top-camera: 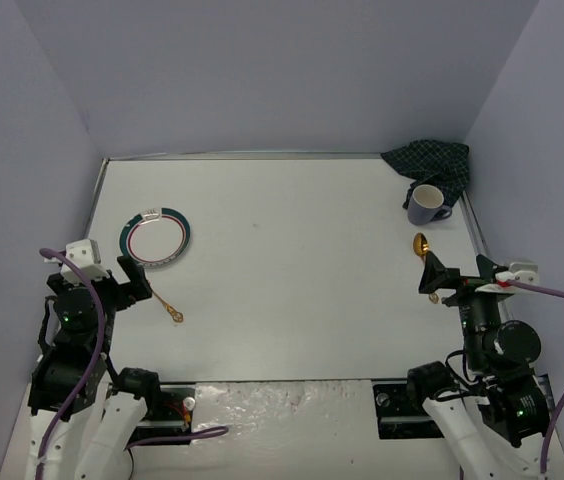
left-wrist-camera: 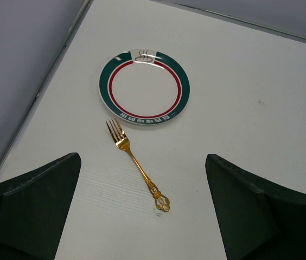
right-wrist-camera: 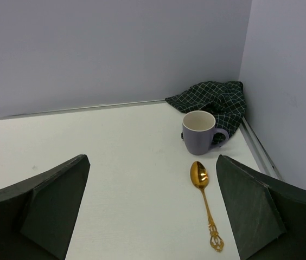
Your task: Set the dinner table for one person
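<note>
The dinner table (top-camera: 292, 260) is a flat white top. At its left lies a plate (top-camera: 154, 237) (left-wrist-camera: 144, 88) with a green rim and a red ring. Just in front of it is a gold fork (top-camera: 167, 306) (left-wrist-camera: 136, 162), tines toward the plate. My left gripper (top-camera: 134, 280) hovers open over the fork, holding nothing. At the right, a gold spoon (top-camera: 421, 245) (right-wrist-camera: 204, 200) lies in front of a purple mug (top-camera: 426, 204) (right-wrist-camera: 199, 132). My right gripper (top-camera: 440, 280) stands open above the spoon's handle end, empty.
A dark green checked cloth (top-camera: 430, 160) (right-wrist-camera: 212, 97) is bunched in the far right corner behind the mug. Grey walls close in the table on three sides. A thin metal edge (top-camera: 477, 235) runs close beside the spoon.
</note>
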Motion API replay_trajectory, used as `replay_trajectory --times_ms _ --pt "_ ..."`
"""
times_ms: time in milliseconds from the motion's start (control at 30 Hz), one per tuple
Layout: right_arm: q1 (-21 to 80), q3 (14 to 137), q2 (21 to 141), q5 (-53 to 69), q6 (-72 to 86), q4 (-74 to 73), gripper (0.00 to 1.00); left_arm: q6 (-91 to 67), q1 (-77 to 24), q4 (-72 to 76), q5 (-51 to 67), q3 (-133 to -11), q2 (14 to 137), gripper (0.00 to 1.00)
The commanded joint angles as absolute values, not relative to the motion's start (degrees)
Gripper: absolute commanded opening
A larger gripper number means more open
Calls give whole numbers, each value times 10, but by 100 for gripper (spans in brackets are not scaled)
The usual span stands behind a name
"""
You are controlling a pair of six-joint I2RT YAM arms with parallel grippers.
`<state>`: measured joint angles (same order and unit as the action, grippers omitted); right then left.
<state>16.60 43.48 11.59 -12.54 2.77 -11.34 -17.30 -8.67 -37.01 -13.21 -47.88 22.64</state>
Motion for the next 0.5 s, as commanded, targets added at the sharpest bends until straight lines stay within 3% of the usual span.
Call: replay_trajectory --times_ms 0,167,467 --pt "170 506 244 -130 52 -89 100 -201 -91 -342 -116 -500 284 97" --pt "170 575 397 -144 82 -88 100 -218 -91 -353 -87 -554 373 97" --pt "140 804 767 -210 121 -91 100 -208 -90 -354 -54 -639 527 97"
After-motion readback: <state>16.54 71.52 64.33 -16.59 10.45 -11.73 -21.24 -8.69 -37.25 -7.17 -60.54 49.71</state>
